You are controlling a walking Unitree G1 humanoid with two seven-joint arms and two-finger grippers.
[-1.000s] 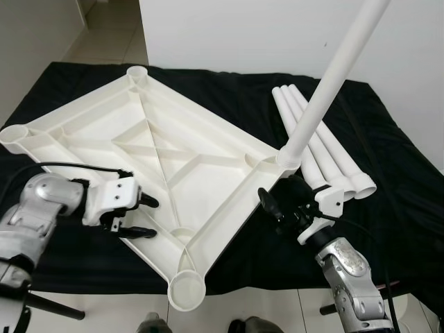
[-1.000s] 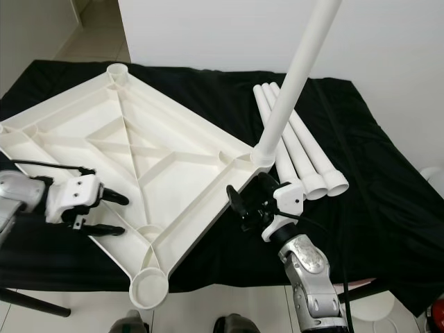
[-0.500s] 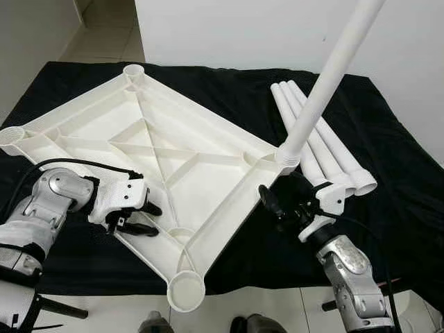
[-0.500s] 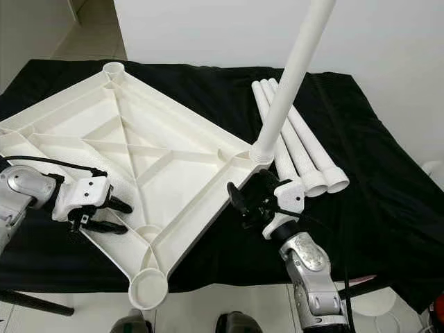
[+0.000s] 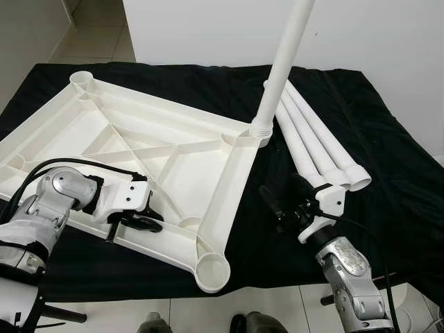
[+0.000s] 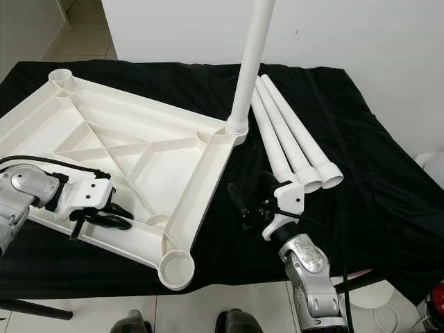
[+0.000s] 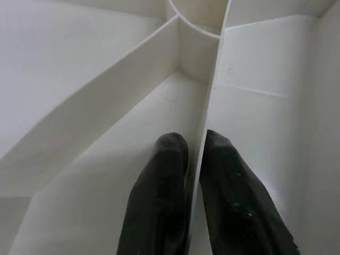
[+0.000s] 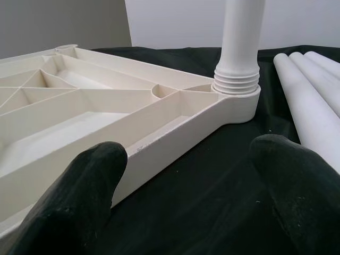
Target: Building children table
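The white plastic tabletop lies upside down on a black cloth, its ribs facing up. One white leg stands upright, screwed into the far right corner socket. Three loose legs lie side by side to the right of it. My left gripper is at the tabletop's near edge, shut on a thin rib; in the left wrist view the fingertips pinch that rib. My right gripper hovers open over the cloth, just right of the tabletop's edge and touching nothing.
The black cloth covers the whole work surface, whose front edge runs close before me. An empty corner socket juts toward that edge. A white wall stands behind, and tiled floor shows at the far left.
The left gripper has closed on the near rib. The tabletop has turned counter-clockwise, carrying the upright leg's corner farther away and the near socket to the right. The right gripper stayed open.
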